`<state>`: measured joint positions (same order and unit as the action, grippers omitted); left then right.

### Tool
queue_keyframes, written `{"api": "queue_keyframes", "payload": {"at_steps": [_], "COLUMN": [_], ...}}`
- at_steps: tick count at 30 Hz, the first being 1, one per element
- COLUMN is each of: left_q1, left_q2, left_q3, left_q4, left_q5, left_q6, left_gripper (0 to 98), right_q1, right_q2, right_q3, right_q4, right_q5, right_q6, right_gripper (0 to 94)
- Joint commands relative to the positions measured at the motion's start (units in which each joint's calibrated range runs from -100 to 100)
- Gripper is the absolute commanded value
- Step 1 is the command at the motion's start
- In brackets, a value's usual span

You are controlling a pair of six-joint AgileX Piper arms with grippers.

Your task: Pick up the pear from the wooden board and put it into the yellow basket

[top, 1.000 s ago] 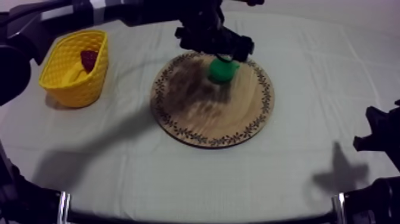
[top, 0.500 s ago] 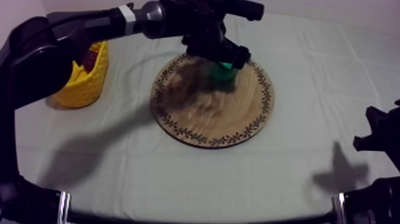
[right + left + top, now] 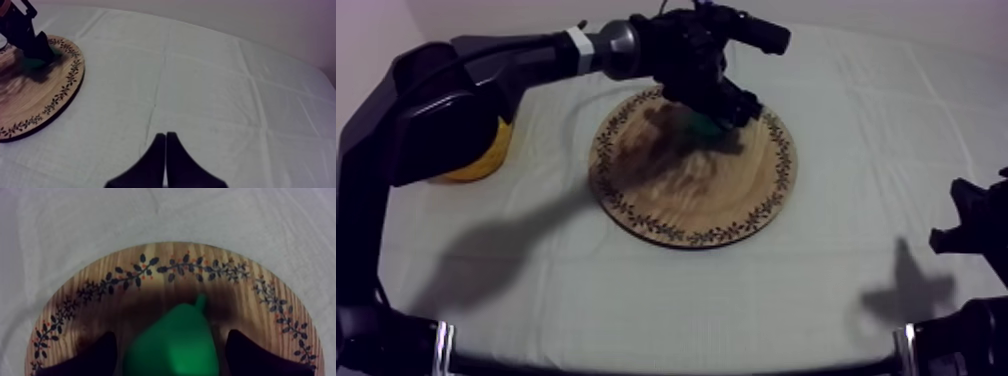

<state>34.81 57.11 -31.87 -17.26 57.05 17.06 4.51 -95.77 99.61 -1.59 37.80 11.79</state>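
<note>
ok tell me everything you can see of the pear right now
The pear is a smooth green toy, plastic by its look, plump, narrowing to a short stub stem that points toward the far patterned rim. It sits on the wooden board, in shadow; whether upright or tilted I cannot tell. The black fingers of the left gripper stand one at each side of it, open, not yet closed on it.

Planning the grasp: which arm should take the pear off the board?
Left. Left jaws stand open either side of the pear on the wooden board; right jaws lie shut over the cloth, away from it.
</note>
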Motion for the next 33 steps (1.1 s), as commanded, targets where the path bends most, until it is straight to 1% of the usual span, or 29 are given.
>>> {"api": "queue_keyframes", "payload": {"at_steps": [1, 6, 13, 18, 22, 27, 33], "left_q1": [0.0, 0.1, 0.2, 0.0, -0.6, -1.8, -4.0], "left_q2": [0.3, 1.2, 1.5, 0.0, -3.0, -10.3, -22.5], "left_q3": [-0.4, -1.0, -0.7, 0.5, 2.4, 6.7, 16.6], "left_q4": [-0.07, -0.25, -0.92, -0.83, -0.32, 0.91, 1.74], "left_q5": [0.5, 1.8, 2.4, 2.4, 1.7, 1.4, 1.7], "left_q6": [-0.1, -0.3, -0.2, -0.3, -0.6, -1.7, -3.0], "left_gripper": [76.1, 73.0, 59.0, 53.0, 50.4, 48.3, 47.8], "right_q1": [0.0, 0.0, 0.0, 0.0, 0.0, 0.0, 0.0], "right_q2": [0.0, 0.0, 0.0, 0.0, 0.0, 0.0, 0.0], "right_q3": [0.1, 0.1, 0.1, 0.1, 0.1, 0.1, 0.1], "right_q4": [0.0, 0.0, 0.0, 0.0, 0.0, 0.0, 0.0], "right_q5": [0.0, 0.0, 0.0, 0.0, 0.0, 0.0, 0.0], "right_q6": [0.0, 0.0, 0.0, 0.0, 0.0, 0.0, 0.0], "right_gripper": [0.5, 0.5, 0.5, 0.5, 0.5, 0.5, 0.5]}}
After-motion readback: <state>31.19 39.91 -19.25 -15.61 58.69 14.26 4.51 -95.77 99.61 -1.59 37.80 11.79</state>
